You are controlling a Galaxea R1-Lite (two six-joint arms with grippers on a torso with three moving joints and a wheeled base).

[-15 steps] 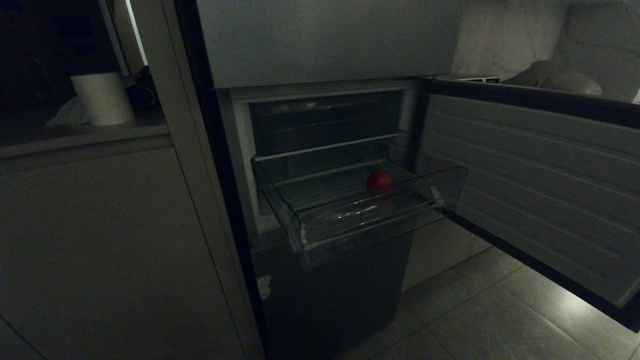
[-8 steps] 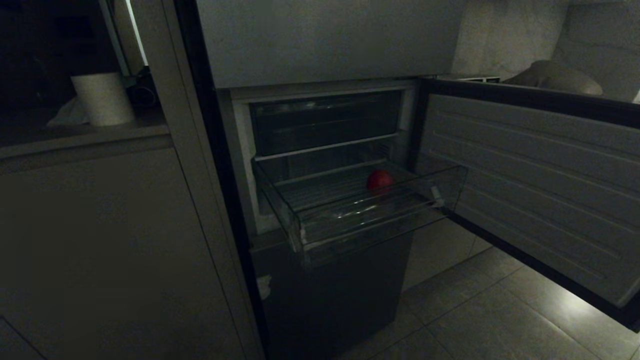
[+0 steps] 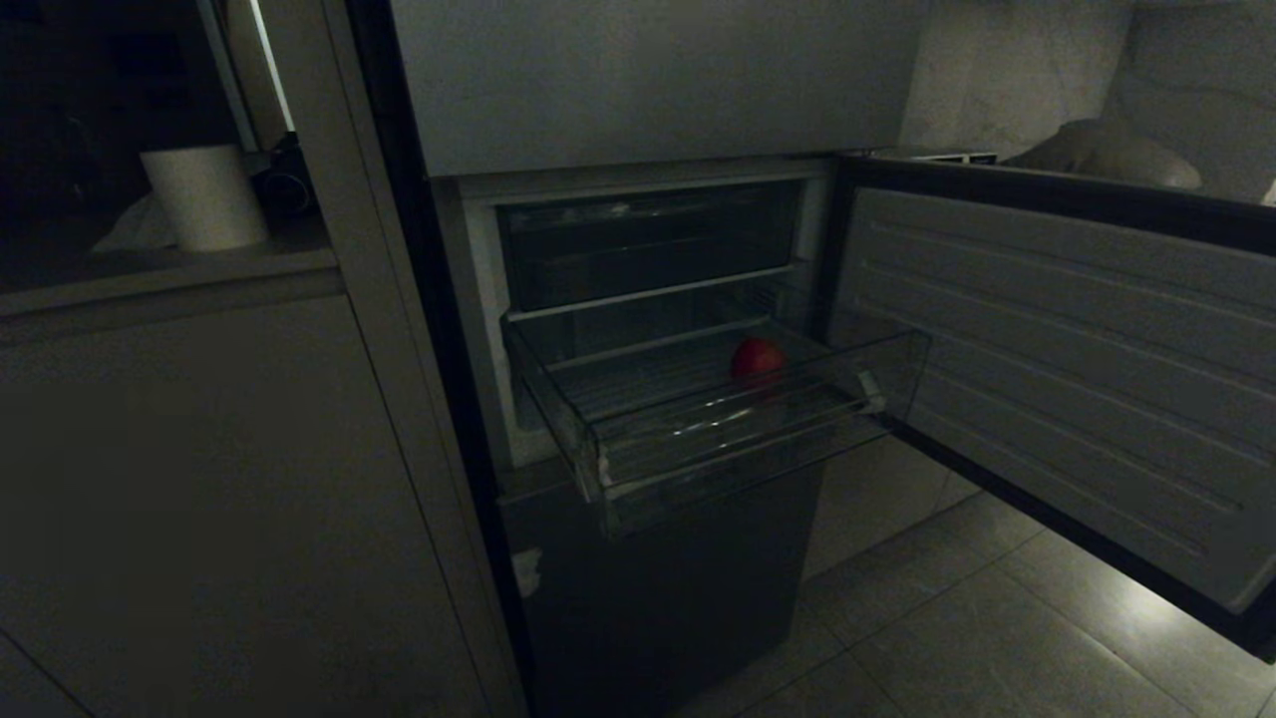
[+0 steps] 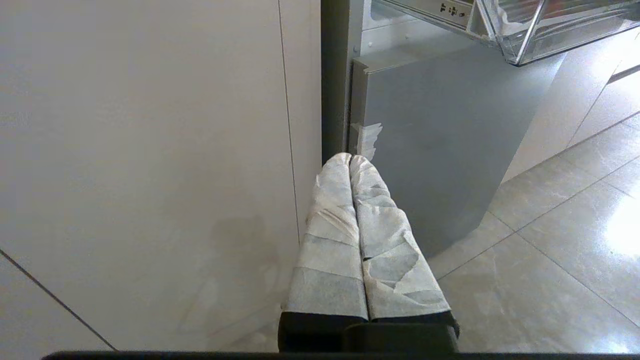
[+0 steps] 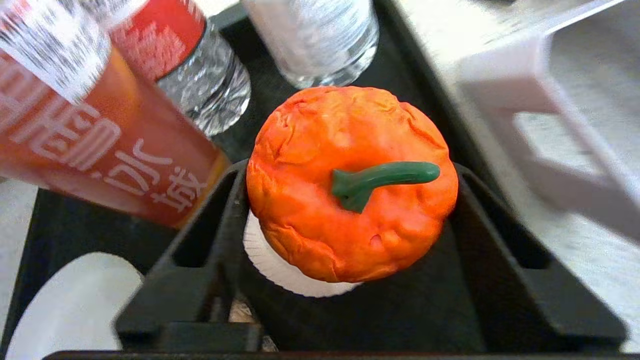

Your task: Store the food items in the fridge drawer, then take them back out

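Dim kitchen corner, tiled floor [image 3: 997, 618], fridge [image 3: 648, 80] standing between pale cabinets, its lower door [image 3: 1057, 369] swung wide to the right. Clear fridge drawer [image 3: 738, 444] pulled out from the compartment, under a darker bin [image 3: 648, 244]. One red food item [image 3: 757, 357] sits on the ribbed drawer floor, toward the back right, apart from the front lip. White paper roll [image 3: 204, 194] on the desk [image 3: 169, 269] at far left.

Neither arm shows in the head view.

Left claw [image 4: 351, 159]: cloth-wrapped fingers [image 4: 332, 220] pressed together, closed, nothing between them. It hangs low beside the cabinet front, near the fridge's lower panel; a corner of the clear drawer is visible above it.

Right claw [image 5: 350, 175]: black fingers [image 5: 205, 225] stand on either side of a second food item [image 5: 350, 182], orange-red with a green stem, resting on a white paper liner in a black tray [image 5: 65, 225]. Fingers sit at its flanks; firm grip or mere contact cannot be told. Red-labelled bottle [image 5: 100, 135] and a clear bottle [image 5: 315, 35] lie just beside it in the tray.
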